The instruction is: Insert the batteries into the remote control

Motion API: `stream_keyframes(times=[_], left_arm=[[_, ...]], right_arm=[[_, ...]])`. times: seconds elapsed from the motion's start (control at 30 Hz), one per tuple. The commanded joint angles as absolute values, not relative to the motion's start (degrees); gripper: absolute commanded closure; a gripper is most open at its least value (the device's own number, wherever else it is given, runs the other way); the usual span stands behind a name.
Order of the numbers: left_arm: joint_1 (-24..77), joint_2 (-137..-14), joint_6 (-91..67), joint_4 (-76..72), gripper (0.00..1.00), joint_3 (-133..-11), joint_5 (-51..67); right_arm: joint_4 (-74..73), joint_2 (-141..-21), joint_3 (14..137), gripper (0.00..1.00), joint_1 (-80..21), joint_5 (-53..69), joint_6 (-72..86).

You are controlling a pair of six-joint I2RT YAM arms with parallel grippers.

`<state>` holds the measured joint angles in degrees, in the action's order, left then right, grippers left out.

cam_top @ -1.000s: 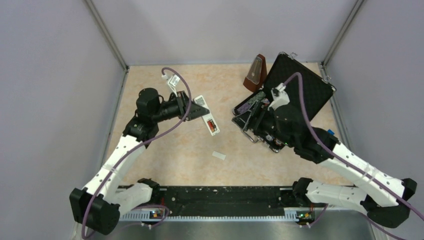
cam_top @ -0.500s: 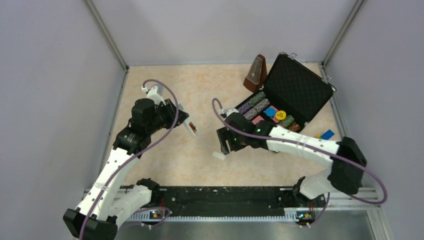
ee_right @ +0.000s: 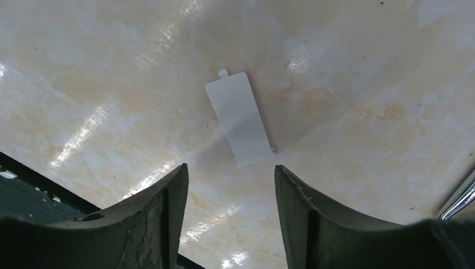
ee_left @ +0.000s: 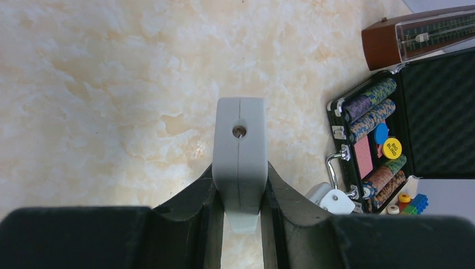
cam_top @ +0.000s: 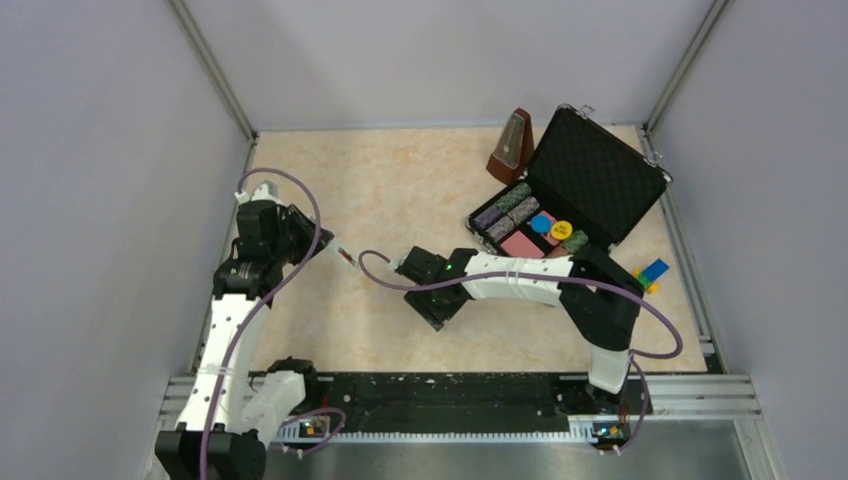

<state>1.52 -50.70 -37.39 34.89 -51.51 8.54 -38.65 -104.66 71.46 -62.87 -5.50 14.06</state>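
Your left hand (ee_left: pixel 240 188) grips the remote (ee_left: pixel 240 143) by its sides. Your right hand (ee_right: pixel 231 185) hangs partly open over the cover (ee_right: pixel 239 119) on the table (ee_right: pixel 364 84).

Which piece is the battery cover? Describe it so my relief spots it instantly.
Start at the open black chip case; the right gripper hovers open to its left. Below that gripper lies a thin flat white rectangular cover: plain, buttonless, one small end tab.
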Motion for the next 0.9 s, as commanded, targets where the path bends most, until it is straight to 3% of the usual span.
stream_keyframes(times=[0.0,0.37,0.87], left_arm=[[-1.63,-51.11,-38.35,33.49,1.0,-50.24,10.81],[-6.35,-49.87,-38.78,35.17,1.0,-49.9,8.18],[-7.27,-50.05,-38.56,34.79,1.0,-49.62,10.08]], right_arm=[[-40.99,-107.15,74.93,0.44,-63.22,-4.5,9.91],[-41.14,-107.91,74.49,0.42,-61.08,-3.78,7.89],[-38.4,-110.0,75.39,0.56,-59.87,-2.8,3.76]])
